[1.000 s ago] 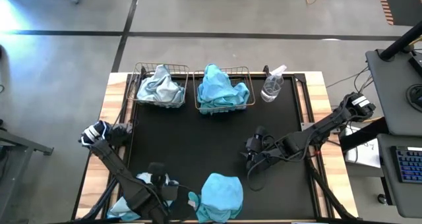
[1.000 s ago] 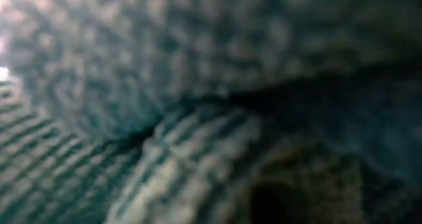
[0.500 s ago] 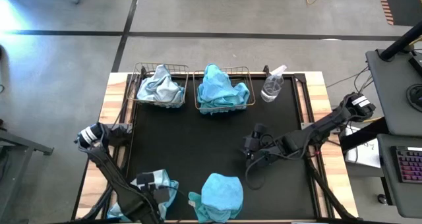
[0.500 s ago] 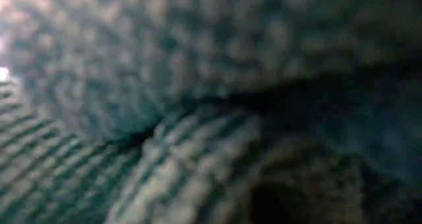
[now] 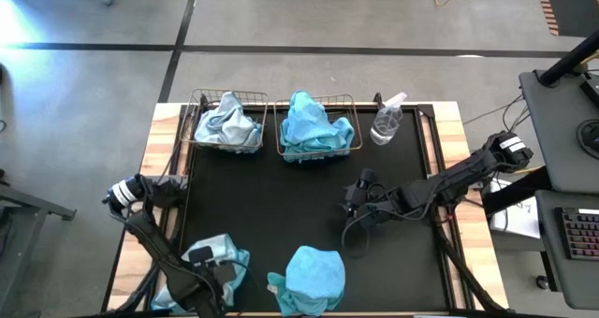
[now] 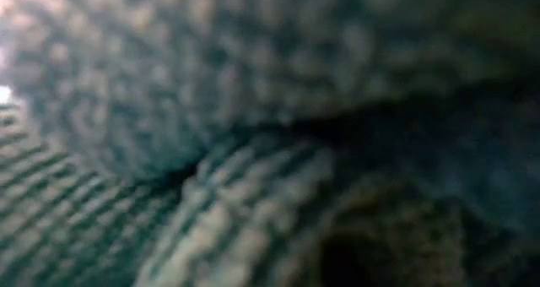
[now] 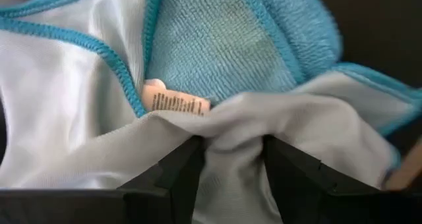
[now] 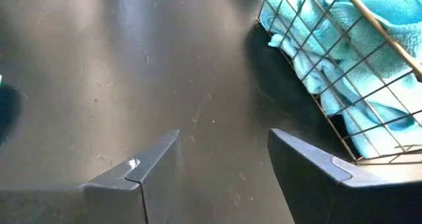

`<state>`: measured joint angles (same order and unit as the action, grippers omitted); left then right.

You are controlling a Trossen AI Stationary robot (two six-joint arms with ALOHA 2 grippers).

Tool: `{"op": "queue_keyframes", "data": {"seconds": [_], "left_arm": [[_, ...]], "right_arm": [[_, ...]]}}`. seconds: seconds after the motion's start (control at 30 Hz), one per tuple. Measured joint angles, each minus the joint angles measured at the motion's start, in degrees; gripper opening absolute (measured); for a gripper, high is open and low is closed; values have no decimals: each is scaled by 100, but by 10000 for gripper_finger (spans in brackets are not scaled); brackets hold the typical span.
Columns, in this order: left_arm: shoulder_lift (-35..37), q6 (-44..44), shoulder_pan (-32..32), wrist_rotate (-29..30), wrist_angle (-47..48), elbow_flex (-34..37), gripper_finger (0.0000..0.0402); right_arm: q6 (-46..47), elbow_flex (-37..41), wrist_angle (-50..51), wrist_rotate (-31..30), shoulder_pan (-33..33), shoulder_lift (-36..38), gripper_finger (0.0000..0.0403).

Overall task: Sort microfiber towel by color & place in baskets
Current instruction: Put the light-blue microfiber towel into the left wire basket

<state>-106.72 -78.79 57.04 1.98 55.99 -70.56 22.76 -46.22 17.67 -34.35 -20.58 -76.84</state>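
Brassy wire baskets stand side by side at the far edge of the black mat: the left basket (image 5: 227, 122) holds pale grey-blue towels (image 5: 226, 123), the right basket (image 5: 318, 126) holds turquoise towels (image 5: 316, 123). A clear spray bottle (image 5: 386, 120) stands just beside the right basket. At the near left corner, the left gripper (image 7: 231, 159) is down on a whitish towel with turquoise edging (image 7: 86, 112), its fingers pinching a fold of the pale cloth between them. A crumpled turquoise towel (image 5: 313, 279) lies loose at the near edge, close beside that one. The right gripper (image 8: 224, 151) hovers over bare mat right of centre, fingers spread and empty, near the right basket. The low view is blocked by cloth against the lens.
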Motion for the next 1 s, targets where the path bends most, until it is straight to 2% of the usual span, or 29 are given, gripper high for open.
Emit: {"op": "queue_keyframes", "data": {"seconds": [0.13,0.27,0.37,0.53,0.6,0.73,1.0], "left_arm": [[39,-414,-1,-25,-126,314,151],[48,-416,-7,-112,-392,414,134],[22,-384,-4,-156,-410,271,100],[-7,-120,-10,-258,-395,-92,22],[-7,6,-21,-278,-365,-199,7],[-9,365,-45,-284,-263,-363,16],[-9,364,-74,-275,-140,-651,17]], "right_arm": [[18,18,0,2,0,0,224],[17,18,-43,2,0,0,224],[18,18,-47,2,0,0,224],[18,18,-61,-5,0,0,224],[18,18,-61,-13,0,0,224],[18,18,-68,-15,0,0,224],[7,18,-167,-18,0,0,224]]}}
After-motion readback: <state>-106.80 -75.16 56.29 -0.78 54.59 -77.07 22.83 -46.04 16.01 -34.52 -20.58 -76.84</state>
